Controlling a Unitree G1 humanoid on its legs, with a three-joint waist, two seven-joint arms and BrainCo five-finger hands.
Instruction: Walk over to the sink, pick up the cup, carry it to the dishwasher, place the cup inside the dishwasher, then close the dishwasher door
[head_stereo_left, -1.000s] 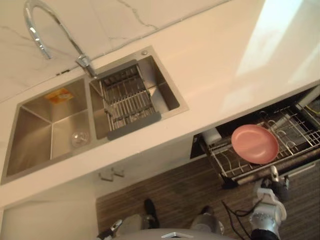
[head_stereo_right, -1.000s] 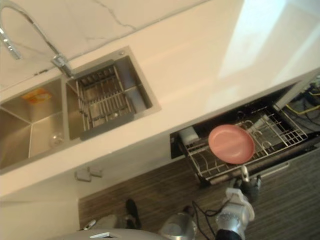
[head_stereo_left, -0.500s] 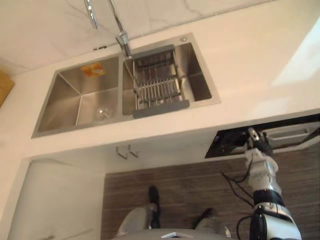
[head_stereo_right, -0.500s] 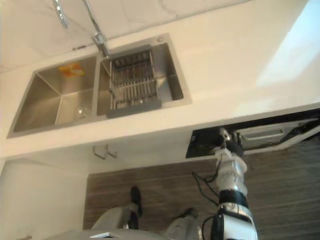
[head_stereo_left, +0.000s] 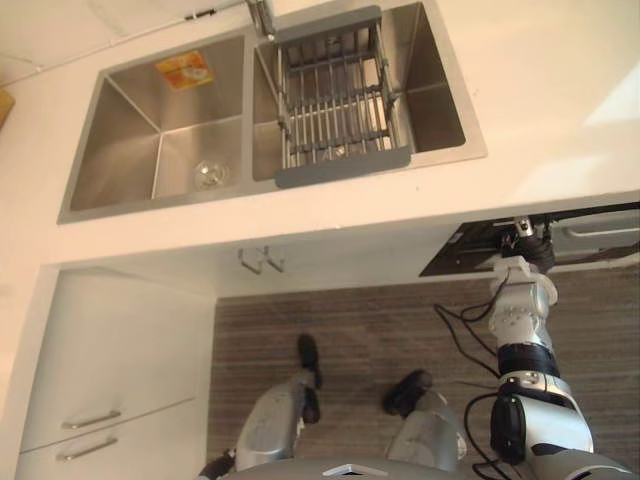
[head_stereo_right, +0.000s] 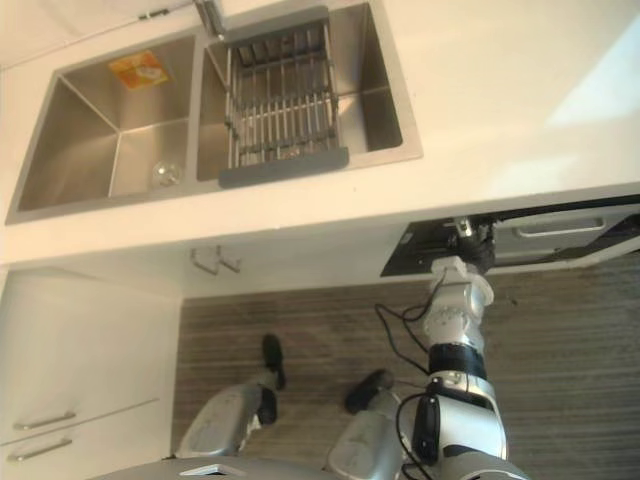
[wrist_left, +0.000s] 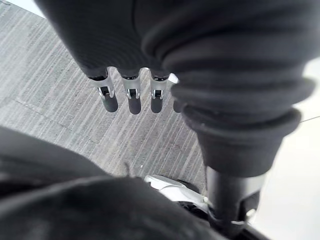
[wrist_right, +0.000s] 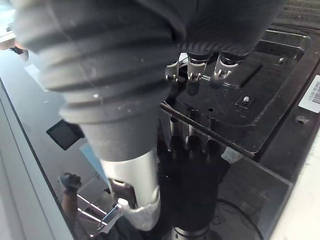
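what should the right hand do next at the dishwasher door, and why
Probably press the dishwasher door fully shut: the right hand rests straight fingers on its dark upper panel, and a dark gap shows under the counter.

Rack (head_stereo_left: 335, 105) lies in right basin of sink (head_stereo_left: 108, 145).

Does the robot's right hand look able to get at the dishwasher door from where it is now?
Probably yes. The right hand is up at the dishwasher door just below the countertop, its fingers right at a glossy dark surface, with nothing visible between them.
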